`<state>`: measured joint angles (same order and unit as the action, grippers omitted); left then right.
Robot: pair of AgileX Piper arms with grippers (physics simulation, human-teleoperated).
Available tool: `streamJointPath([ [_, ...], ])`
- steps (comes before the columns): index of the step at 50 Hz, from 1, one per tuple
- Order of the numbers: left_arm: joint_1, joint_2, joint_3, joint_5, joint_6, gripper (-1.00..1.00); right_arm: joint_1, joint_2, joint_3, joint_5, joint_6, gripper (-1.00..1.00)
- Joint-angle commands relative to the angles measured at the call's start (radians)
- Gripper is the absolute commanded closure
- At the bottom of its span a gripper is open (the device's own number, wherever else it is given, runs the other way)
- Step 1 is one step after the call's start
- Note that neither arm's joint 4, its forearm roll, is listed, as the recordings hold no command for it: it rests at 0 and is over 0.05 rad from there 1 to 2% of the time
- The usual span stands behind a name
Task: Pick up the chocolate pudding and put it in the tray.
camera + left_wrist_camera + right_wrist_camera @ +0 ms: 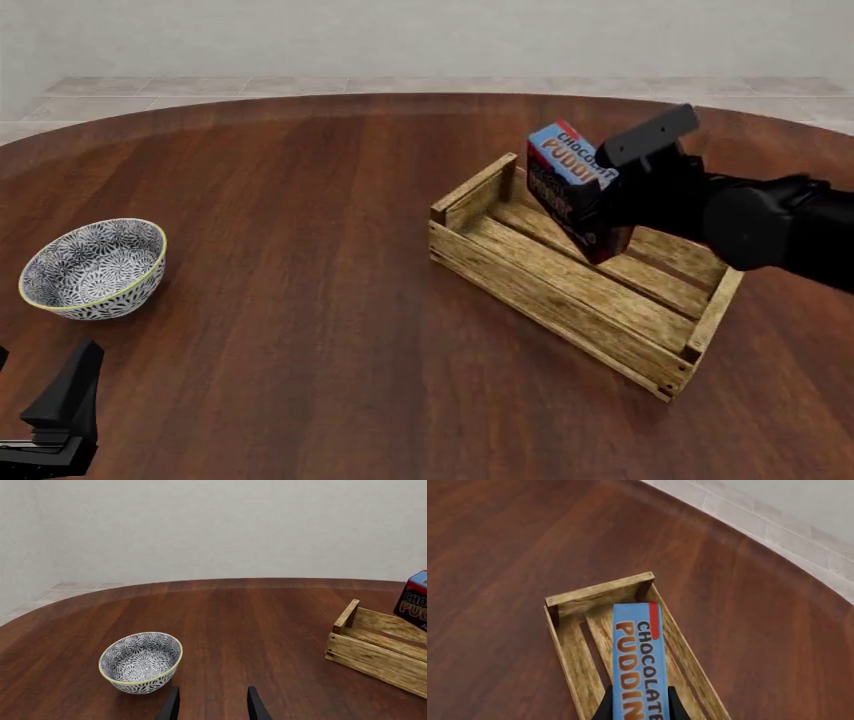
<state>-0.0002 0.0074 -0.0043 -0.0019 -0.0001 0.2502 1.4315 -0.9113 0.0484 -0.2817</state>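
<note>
Chocolate pudding [571, 186] — tilted above tray [561, 290] — held by right gripper [637, 707].

A round wooden table [307, 330] is seen from above. The chocolate pudding [571, 185] (blue top tilted) is held by the right gripper [617, 200] over the tray [534, 285], right of centre. A patterned bowl [94, 268] sits near the left edge. The left gripper [60, 415] is parked at the near-left edge.

I'm working in a bare simulated room, not a real home: a round dark wooden table [307, 300] on pale floor tiles [200, 88] against a blank off-white wall [220, 525], everything rendered smooth, with only a patterned bowl [94, 268] suggesting a dining setting.
</note>
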Motion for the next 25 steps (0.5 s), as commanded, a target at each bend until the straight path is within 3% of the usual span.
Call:
streamJointPath([
  [1, 0.0, 0.0, 0.0, 0.0, 0.0, -1.0, -0.011, 0.02, 0.013, -0.025, 0.03, 1.0],
  [25, 0.0, 0.0, 0.0, 0.0, 0.0, -1.0, -0.021, 0.043, 0.055, -0.07, 0.044, 1.0],
])
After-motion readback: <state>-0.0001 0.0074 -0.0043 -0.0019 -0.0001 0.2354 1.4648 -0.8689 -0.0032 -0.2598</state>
